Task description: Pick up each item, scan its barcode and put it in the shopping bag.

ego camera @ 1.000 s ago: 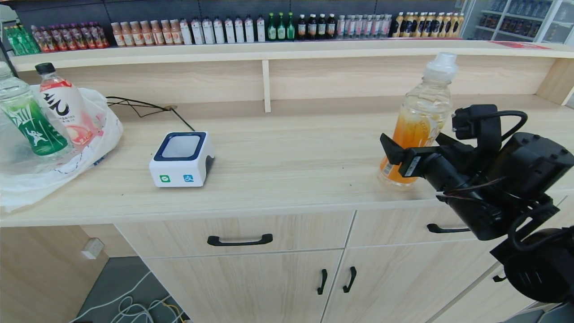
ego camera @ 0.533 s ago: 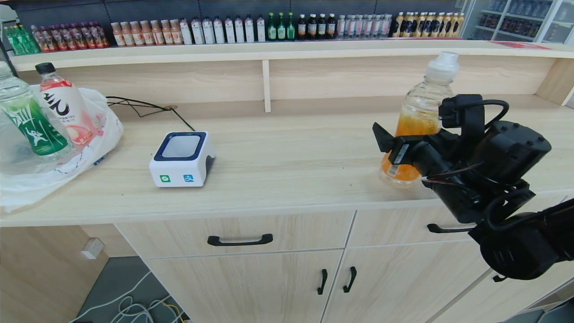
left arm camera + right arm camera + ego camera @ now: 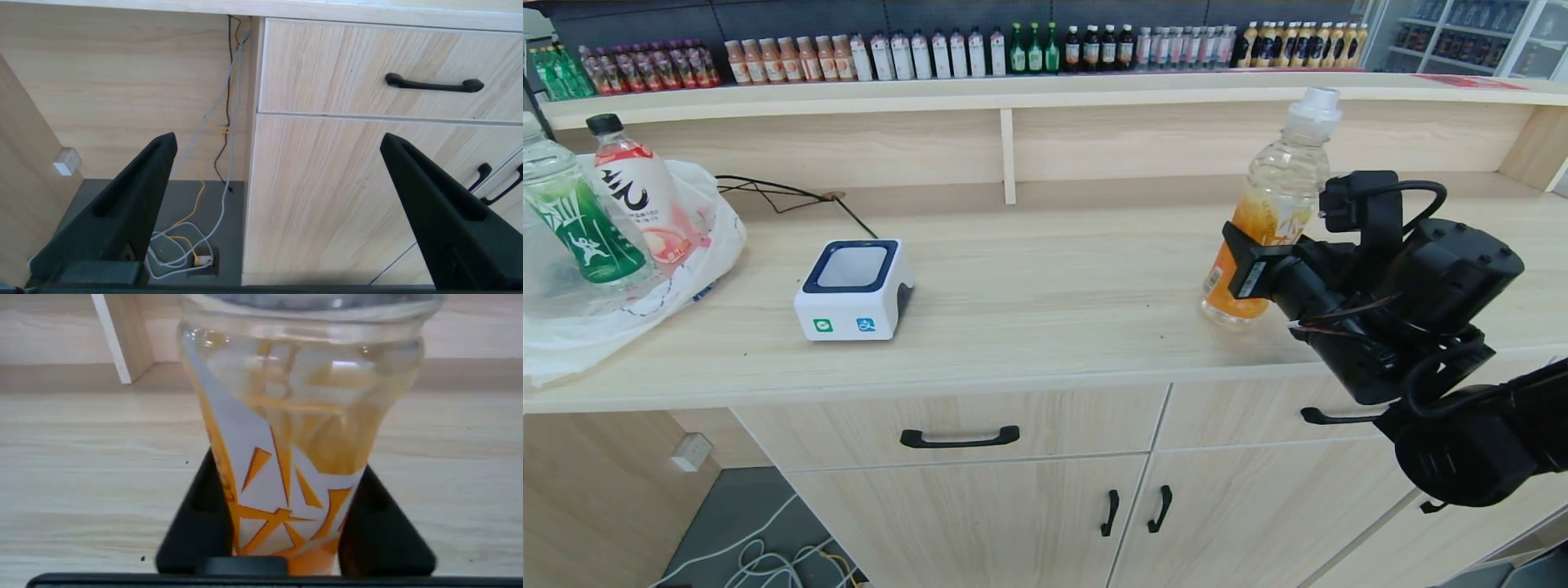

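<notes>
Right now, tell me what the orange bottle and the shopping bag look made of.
The orange bottle: clear glossy plastic, apparently; its wall is see-through and shiny. The shopping bag: thin whitish plastic film, it seems; crumpled, semi-transparent.

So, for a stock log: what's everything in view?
orange drink bottle: 1, orange, tilted, right end of the counter
scanner: 1, white and dark blue, counter centre-left
shopping bag: 1, white, counter's left end
green-labelled bottle: 1, green, in the bag
pink-labelled bottle: 1, pink, in the bag
shelf bottles: many, mixed, back row
cable: 1, black, behind scanner
left gripper: 1, black, open, facing the cabinet
right gripper: 1, black, shut on the orange drink bottle
</notes>
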